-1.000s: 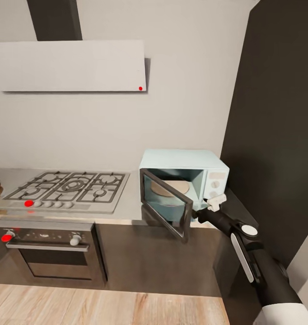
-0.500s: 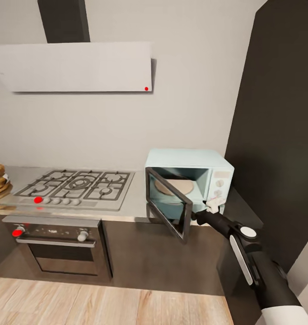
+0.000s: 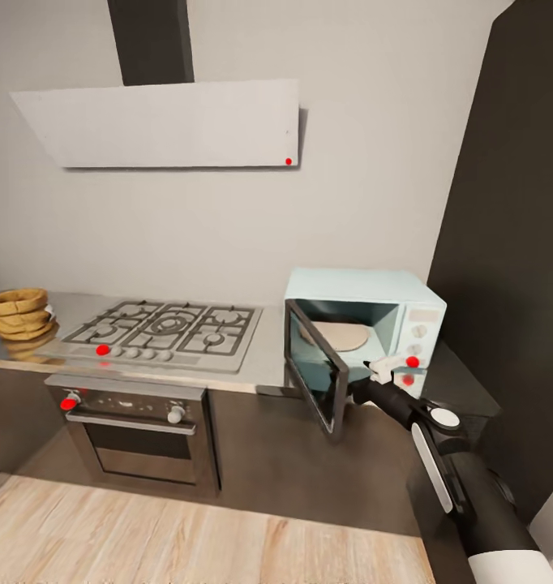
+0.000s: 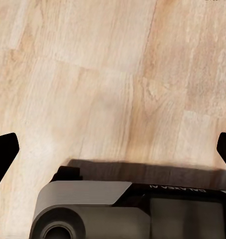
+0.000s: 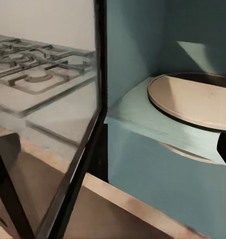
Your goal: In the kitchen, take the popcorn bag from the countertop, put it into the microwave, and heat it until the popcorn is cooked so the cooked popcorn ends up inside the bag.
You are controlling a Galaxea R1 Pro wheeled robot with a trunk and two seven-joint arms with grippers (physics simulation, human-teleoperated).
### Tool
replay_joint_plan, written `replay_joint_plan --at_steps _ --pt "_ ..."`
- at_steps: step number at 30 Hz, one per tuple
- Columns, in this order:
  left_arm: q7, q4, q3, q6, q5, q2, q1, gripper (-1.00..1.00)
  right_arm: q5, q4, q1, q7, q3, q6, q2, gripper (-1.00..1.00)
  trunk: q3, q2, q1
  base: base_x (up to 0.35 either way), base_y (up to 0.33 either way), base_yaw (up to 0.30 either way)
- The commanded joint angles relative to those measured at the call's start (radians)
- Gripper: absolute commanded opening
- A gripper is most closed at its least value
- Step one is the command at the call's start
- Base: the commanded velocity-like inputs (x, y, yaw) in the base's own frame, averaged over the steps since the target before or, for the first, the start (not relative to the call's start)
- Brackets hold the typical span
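The popcorn bag (image 3: pixel 19 313) sits on the steel worktop (image 3: pixel 268 365), far off to the left, past the gas hob (image 3: pixel 169 331). The right end effector (image 3: pixel 384 370) is well apart from it, reaching just in front of the pale-blue microwave (image 3: pixel 366 320). The microwave door (image 3: pixel 315 375) hangs open, and the round plate (image 5: pixel 195 102) inside is bare. The right end effector looks small and white, so I cannot tell if it is spread or pinched. The left end effector (image 4: pixel 113 149) is spread wide above the wood floor (image 4: pixel 103 74).
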Motion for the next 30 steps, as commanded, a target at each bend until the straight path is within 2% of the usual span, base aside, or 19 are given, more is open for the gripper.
replay_joint_plan --at_steps 1,6,22,30 --pt "0.000 0.001 0.004 -0.003 0.001 -0.001 -0.001 1.00 -0.003 -0.001 -0.001 0.002 0.000 0.007 0.000 1.00 -0.001 -0.001 0.000 -0.015 0.019 0.183" --pt "0.000 0.001 0.004 -0.003 0.001 -0.001 -0.001 1.00 -0.003 -0.003 -0.001 0.002 -0.001 0.007 0.000 1.00 0.001 -0.001 0.000 -0.003 0.004 0.223" --pt "0.000 0.001 0.004 -0.003 0.001 0.000 -0.001 1.00 -0.004 -0.004 -0.001 -0.002 -0.003 0.007 0.000 1.00 0.004 -0.001 0.000 0.000 0.000 0.113" --pt "0.000 0.001 0.004 -0.003 0.001 0.001 -0.001 1.00 -0.005 -0.003 -0.001 -0.029 -0.004 0.007 0.001 1.00 0.004 -0.001 0.000 0.000 0.000 0.131"
